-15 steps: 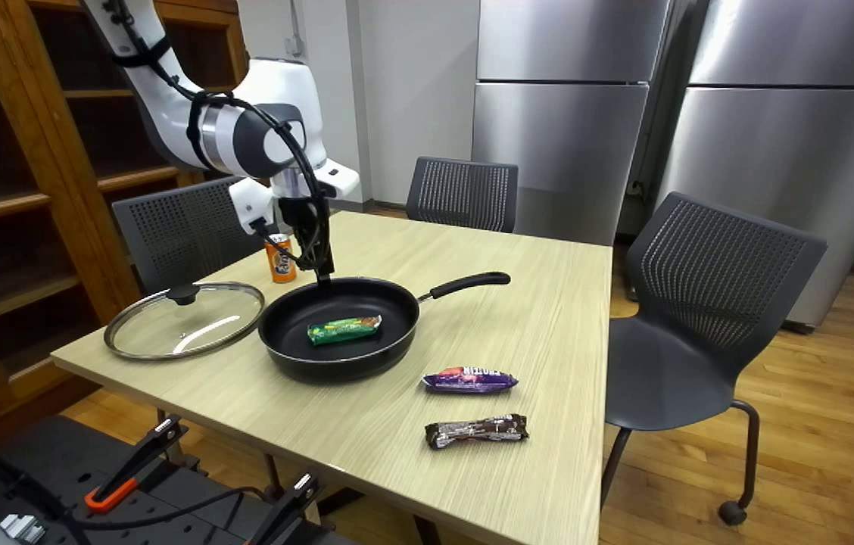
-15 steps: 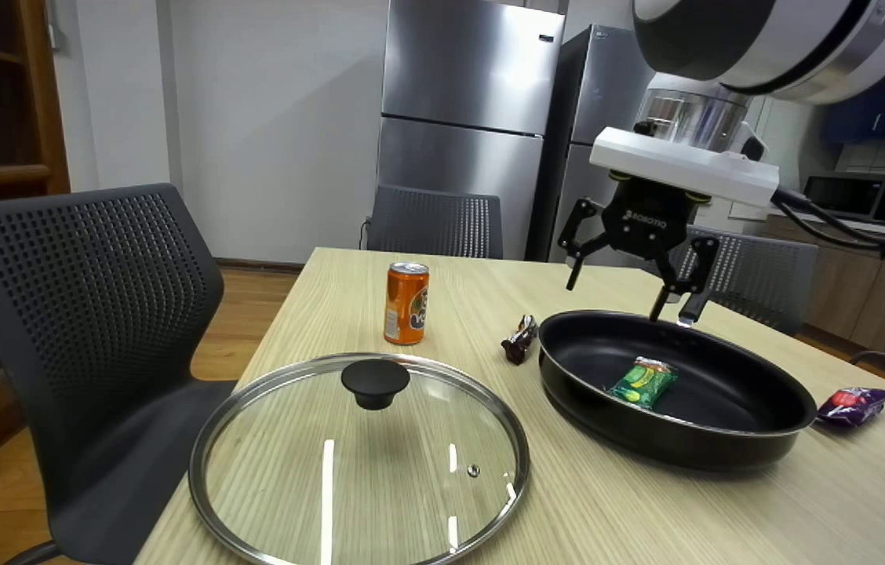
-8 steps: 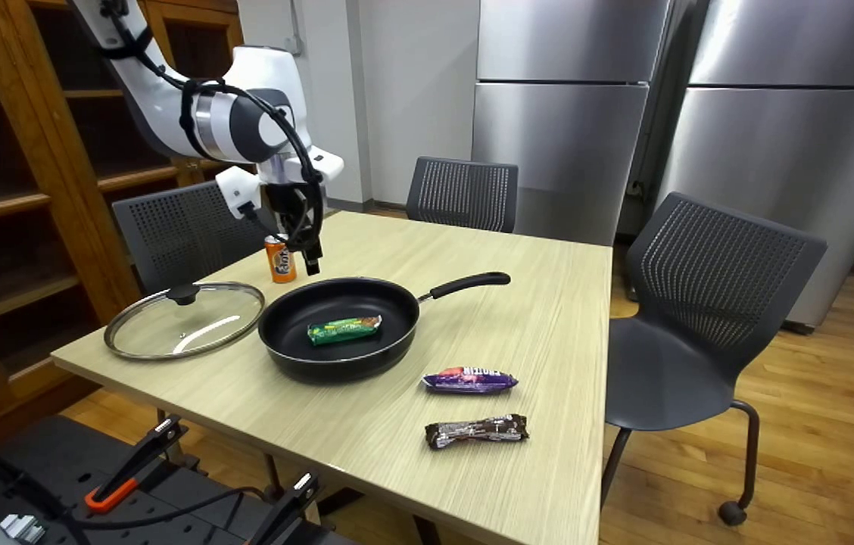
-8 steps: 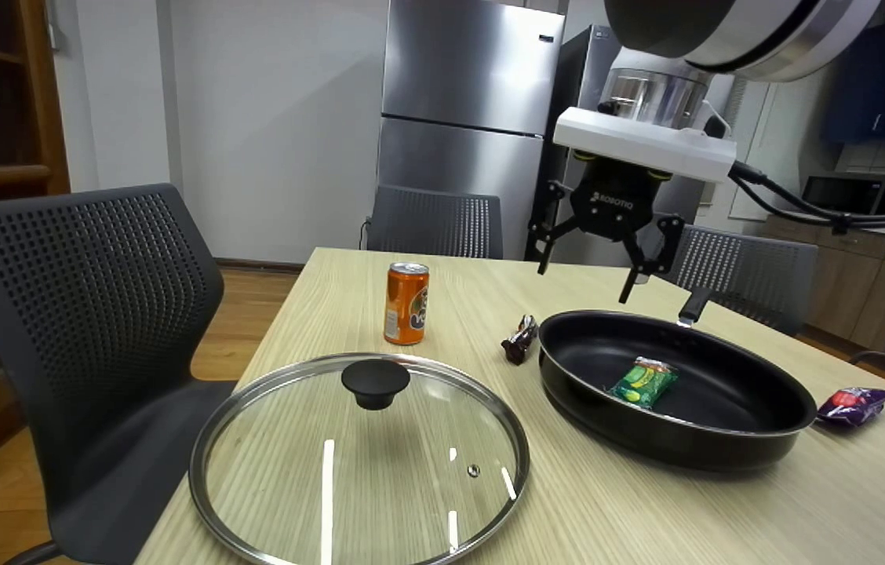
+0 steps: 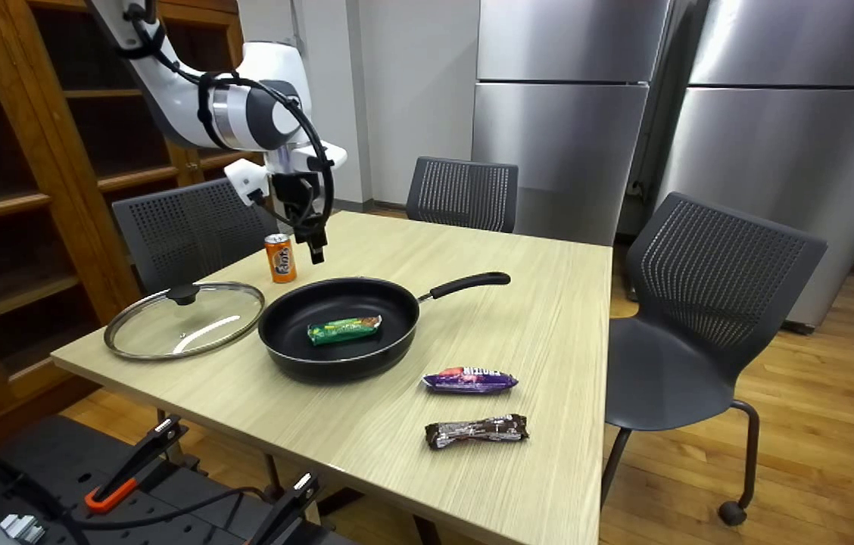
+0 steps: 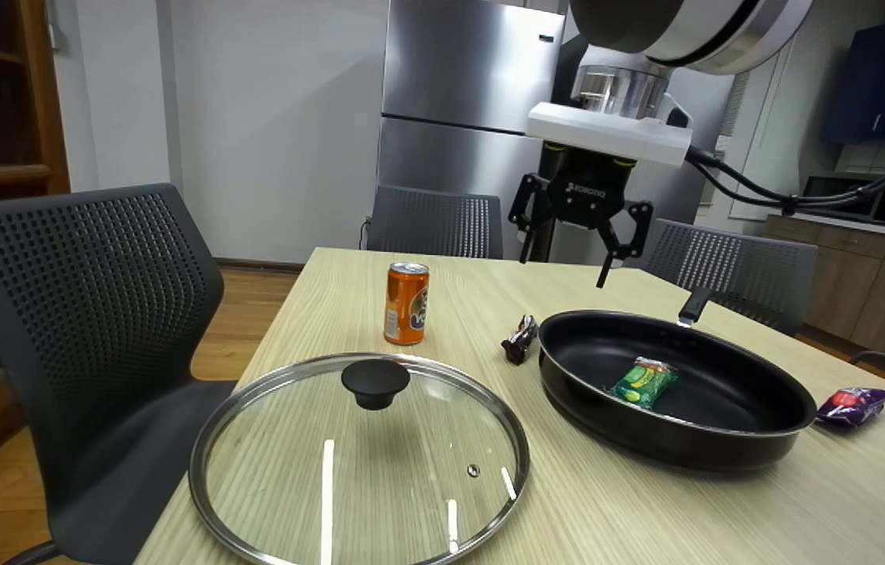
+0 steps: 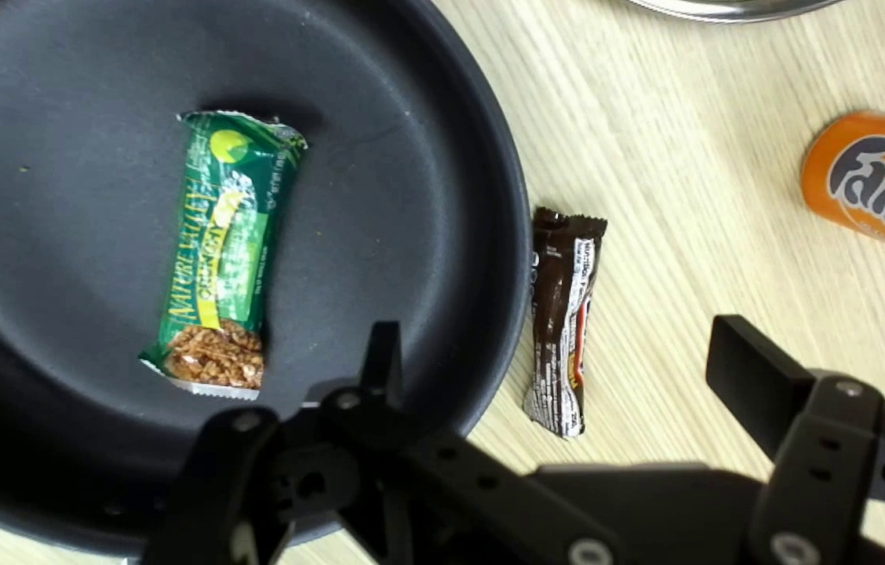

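- Closest to me, a brown-wrapped bar (image 5: 477, 431) is lying flat on the desk (image 5: 540, 318), and a purple-wrapped bar (image 5: 470, 380) is resting just past it.
- Coming next, the black frying pan (image 5: 336, 369) is sitting on the desk, its handle (image 5: 469, 284) sticking outward, and a green-wrapped bar (image 5: 344, 330) is lying inside it.
- Beside the pan, the glass lid (image 5: 192, 325) is resting flat, its knob (image 5: 183, 294) pointing up.
- Over past the pan, a second brown bar (image 7: 564, 329) is lying on the desk, just beside it; whether the two are touching, I'm not managing to tell.
- And the tool (image 6: 564, 271) is hanging in the air over that far side, its fingers (image 7: 756, 384) standing wide apart! Seen from the wrist, that second bar is showing below, between them.
- An orange Fanta can (image 5: 281, 259) is standing upright on the desk, apart from the tool.
- Farther back, a dark chair (image 5: 462, 193) is standing at the desk's far edge, and stainless refrigerators (image 5: 556, 151) are towering behind.
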Controlling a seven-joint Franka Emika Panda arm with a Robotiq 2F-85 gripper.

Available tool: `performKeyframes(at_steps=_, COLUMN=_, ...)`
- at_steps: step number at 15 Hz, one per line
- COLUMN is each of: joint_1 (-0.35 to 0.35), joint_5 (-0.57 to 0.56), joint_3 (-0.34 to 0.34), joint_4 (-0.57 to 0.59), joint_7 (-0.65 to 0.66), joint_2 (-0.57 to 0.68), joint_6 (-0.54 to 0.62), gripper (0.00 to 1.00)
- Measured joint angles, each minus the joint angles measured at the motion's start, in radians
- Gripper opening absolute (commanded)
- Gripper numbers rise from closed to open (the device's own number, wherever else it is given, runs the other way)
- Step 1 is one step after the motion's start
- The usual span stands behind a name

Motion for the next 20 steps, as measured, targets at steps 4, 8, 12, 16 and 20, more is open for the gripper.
performKeyframes(at_steps=4, joint_1=-0.001, joint_5=-0.005, joint_3=0.000, joint_4=0.075, joint_7=0.001, joint_2=0.048, joint_6=-0.045, gripper=1.00)
performKeyframes(at_steps=8, joint_1=-0.001, joint_5=-0.005, joint_3=0.000, joint_4=0.090, joint_7=0.001, joint_2=0.058, joint_6=-0.053, gripper=1.00)
performKeyframes(at_steps=12, joint_1=-0.001, joint_5=-0.005, joint_3=0.000, joint_4=0.091, joint_7=0.001, joint_2=0.060, joint_6=-0.053, gripper=1.00)
performKeyframes(at_steps=16, joint_1=-0.003, joint_5=-0.006, joint_3=0.000, joint_4=0.091, joint_7=0.001, joint_2=0.065, joint_6=-0.052, gripper=1.00)
performKeyframes(at_steps=20, joint_1=-0.007, joint_5=-0.012, joint_3=-0.001, joint_4=0.108, joint_7=0.001, joint_2=0.080, joint_6=-0.054, gripper=1.00)
